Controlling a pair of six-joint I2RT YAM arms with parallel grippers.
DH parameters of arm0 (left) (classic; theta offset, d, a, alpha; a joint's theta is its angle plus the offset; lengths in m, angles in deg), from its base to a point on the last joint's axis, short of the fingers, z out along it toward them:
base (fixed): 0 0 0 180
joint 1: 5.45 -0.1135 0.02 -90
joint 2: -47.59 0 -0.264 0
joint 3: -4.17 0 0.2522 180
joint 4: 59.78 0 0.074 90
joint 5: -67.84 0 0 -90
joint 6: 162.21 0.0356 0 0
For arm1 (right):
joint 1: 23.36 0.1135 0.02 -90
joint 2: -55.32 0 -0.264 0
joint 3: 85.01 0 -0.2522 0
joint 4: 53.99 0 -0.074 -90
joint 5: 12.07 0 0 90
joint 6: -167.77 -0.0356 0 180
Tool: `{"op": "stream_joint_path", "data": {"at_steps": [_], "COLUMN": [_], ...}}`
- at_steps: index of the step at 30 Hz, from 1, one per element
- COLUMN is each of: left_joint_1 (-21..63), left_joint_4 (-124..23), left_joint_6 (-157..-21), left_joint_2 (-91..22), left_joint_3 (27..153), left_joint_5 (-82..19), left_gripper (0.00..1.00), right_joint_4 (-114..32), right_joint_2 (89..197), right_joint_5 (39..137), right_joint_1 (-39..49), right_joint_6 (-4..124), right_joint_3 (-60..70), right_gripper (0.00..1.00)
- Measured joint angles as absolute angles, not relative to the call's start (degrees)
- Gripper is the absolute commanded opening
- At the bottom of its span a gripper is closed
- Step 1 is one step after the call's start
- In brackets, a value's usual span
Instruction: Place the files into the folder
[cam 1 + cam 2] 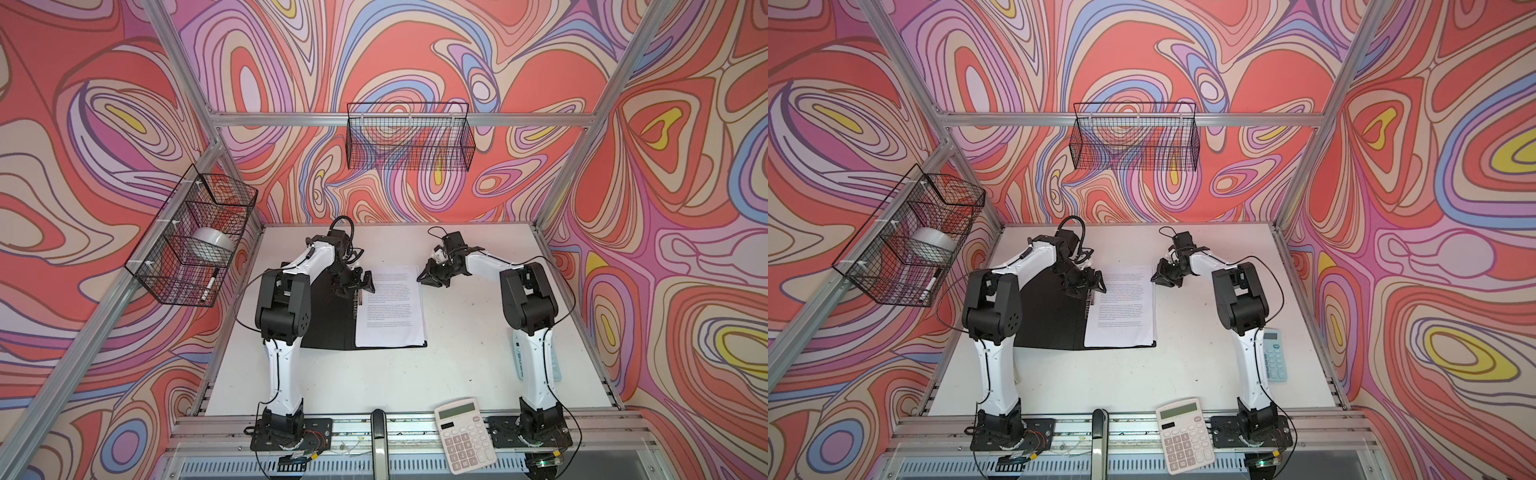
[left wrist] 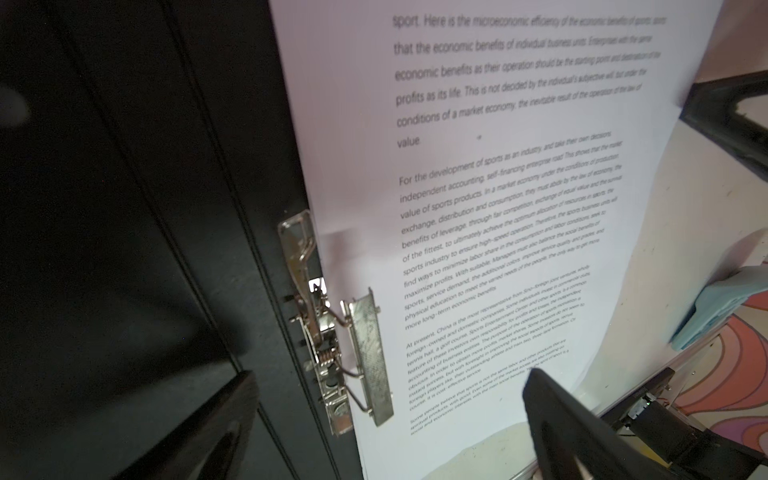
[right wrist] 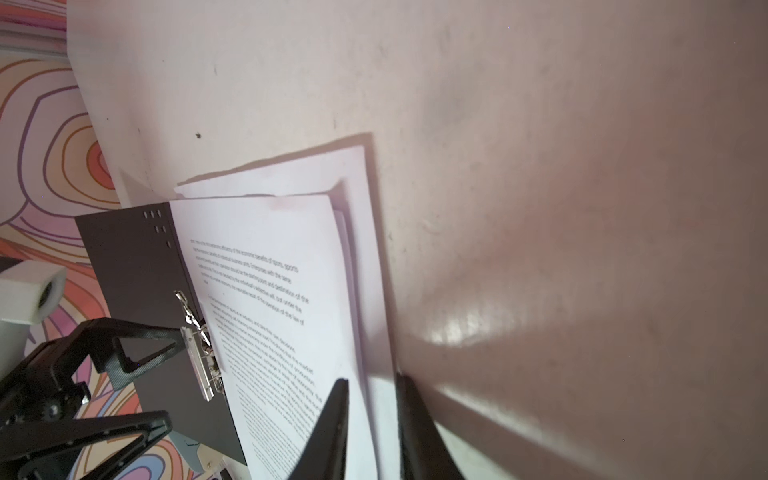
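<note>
1. The folder [image 1: 324, 328] lies open and flat on the white table [image 1: 374, 382], its black inside facing up, in the middle of the far half.
2. The files [image 1: 390, 307] lie on the folder's right-hand half, printed side up. The stack is a little fanned: in the right wrist view a lower sheet sticks out past the top ones, and the top sheet's corner curls up.
3. The metal clip [image 2: 361, 353] sits on the spine, its bar at the sheets' left margin. I cannot tell if it presses on them.
4. The left gripper [image 1: 356, 289] hangs just above the clip, jaws spread wide, holding nothing.
5. The right gripper [image 3: 371, 380] is at the stack's right edge, near the far corner. Its jaws are narrow, and the edge of the sheets lies in the gap between them. I cannot tell whether they pinch the paper.
6. A white calculator [image 1: 465, 434] lies at the front edge, and a blue calculator [image 1: 1273, 353] lies beside the right arm, both well apart from the folder.
</note>
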State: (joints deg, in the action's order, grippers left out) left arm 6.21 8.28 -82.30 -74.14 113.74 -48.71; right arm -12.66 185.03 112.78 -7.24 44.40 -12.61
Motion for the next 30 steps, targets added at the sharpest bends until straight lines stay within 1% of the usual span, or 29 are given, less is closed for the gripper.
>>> {"op": "stream_joint_path", "data": {"at_steps": [4, 17, 23, 30], "left_joint_1": [6.21, 6.21, 6.21, 6.21], "left_joint_4": [8.28, 8.28, 8.26, 8.26], "left_joint_6": [-82.27, -82.3, -82.32, -82.34], "left_joint_2": [-74.3, -75.85, -75.98, -75.98], "left_joint_3": [113.74, 113.85, 113.85, 113.89], "left_joint_5": [-48.86, -49.19, -49.41, -49.8], "left_gripper": [1.0, 1.0, 1.0, 1.0], "right_joint_4": [-13.11, -13.84, -14.12, -14.64], "right_joint_2": [185.21, 185.21, 185.21, 185.19], "right_joint_5": [114.09, 117.19, 118.24, 119.34], "right_joint_1": [-7.27, -7.33, -7.33, -7.33], "right_joint_6": [44.07, 43.9, 43.73, 43.57], "right_joint_3": [-12.11, -11.63, -10.51, -9.92], "right_gripper": [0.14, 0.07, 0.06, 0.08]}}
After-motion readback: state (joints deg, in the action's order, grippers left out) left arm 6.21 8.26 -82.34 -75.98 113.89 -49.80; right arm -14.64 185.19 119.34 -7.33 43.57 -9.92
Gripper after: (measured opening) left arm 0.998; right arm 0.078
